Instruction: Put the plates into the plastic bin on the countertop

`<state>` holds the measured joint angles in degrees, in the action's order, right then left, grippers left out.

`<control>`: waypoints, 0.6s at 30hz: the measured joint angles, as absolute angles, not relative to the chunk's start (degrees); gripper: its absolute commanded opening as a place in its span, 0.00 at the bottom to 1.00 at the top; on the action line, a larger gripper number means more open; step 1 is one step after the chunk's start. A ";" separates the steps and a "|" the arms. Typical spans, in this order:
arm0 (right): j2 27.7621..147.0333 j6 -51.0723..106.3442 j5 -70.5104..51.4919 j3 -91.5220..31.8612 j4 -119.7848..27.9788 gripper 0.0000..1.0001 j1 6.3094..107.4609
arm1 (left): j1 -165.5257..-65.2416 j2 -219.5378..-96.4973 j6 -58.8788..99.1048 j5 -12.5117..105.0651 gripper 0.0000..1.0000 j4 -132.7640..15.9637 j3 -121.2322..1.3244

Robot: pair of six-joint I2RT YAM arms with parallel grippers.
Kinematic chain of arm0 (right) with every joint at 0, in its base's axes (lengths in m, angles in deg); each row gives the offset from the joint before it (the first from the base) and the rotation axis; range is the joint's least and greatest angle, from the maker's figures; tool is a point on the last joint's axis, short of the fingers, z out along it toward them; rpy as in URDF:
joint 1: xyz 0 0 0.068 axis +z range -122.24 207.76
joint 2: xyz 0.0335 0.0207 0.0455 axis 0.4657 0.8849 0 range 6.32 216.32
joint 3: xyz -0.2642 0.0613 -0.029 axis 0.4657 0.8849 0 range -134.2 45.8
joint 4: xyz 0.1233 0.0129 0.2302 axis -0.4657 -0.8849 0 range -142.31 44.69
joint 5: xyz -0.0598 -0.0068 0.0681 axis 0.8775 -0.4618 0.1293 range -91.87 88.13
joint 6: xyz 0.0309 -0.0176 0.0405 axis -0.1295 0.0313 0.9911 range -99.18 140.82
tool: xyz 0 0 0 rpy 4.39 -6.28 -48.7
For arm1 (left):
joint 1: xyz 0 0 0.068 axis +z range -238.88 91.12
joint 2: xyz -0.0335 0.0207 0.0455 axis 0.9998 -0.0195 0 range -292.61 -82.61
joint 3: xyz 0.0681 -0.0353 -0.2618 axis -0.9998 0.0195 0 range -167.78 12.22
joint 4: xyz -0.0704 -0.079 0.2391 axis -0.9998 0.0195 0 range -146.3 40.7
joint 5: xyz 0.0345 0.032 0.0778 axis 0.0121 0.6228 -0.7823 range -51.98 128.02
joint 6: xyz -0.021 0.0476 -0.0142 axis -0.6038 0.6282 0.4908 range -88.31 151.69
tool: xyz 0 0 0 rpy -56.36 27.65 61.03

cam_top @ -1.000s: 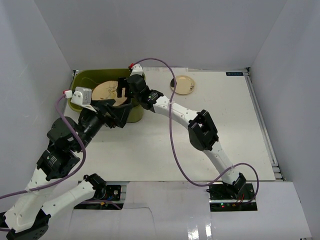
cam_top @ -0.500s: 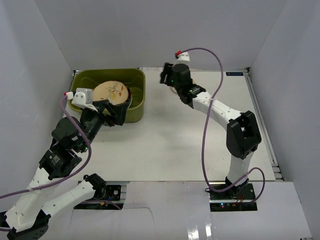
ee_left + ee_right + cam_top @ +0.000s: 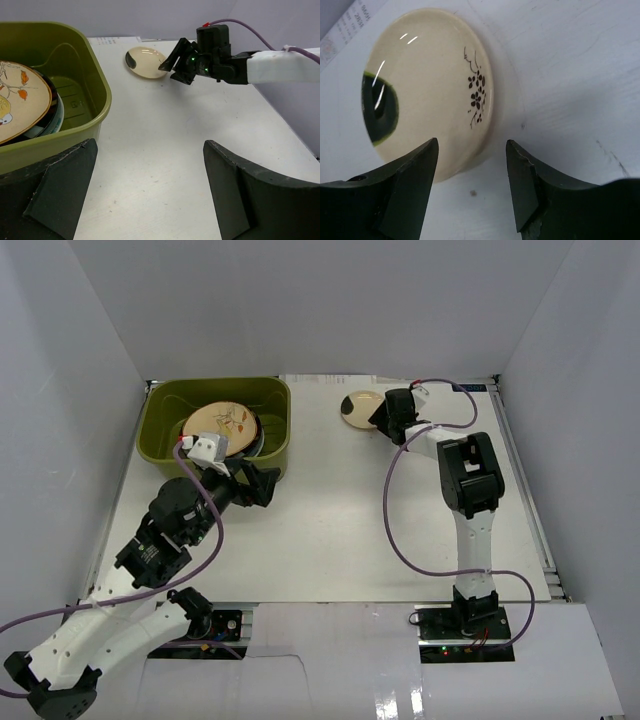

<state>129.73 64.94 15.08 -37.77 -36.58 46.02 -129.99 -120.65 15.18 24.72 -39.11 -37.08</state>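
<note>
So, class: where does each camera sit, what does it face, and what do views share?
Top external: above, behind the bases, facing down on the countertop; both arms show.
Left wrist: on the left arm, facing the right claw past the plastic bin; own fingers show.
Right wrist: close over the small cream plate; own fingers show.
Shared: that plate, in all three.

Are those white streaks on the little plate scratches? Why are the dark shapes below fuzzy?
Right wrist view: the streaks on the small plate look like reflected light, not scratches; the right fingers sit too near the lens, so they blur. Left wrist view: the left fingers are soft likewise.
</note>
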 measured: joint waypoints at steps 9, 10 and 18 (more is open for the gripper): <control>139.46 67.74 15.23 -48.94 -38.08 0.12 45.10 | -129.99 -121.46 16.97 25.00 0.98 -41.84 -34.94; 139.70 68.68 15.08 -48.96 -37.73 0.08 45.06 | -129.94 -121.53 17.28 25.00 0.98 -41.97 -34.90; 127.59 70.23 14.91 -31.54 -29.21 0.08 45.08 | -129.05 -120.61 17.91 25.02 0.98 -42.62 -34.00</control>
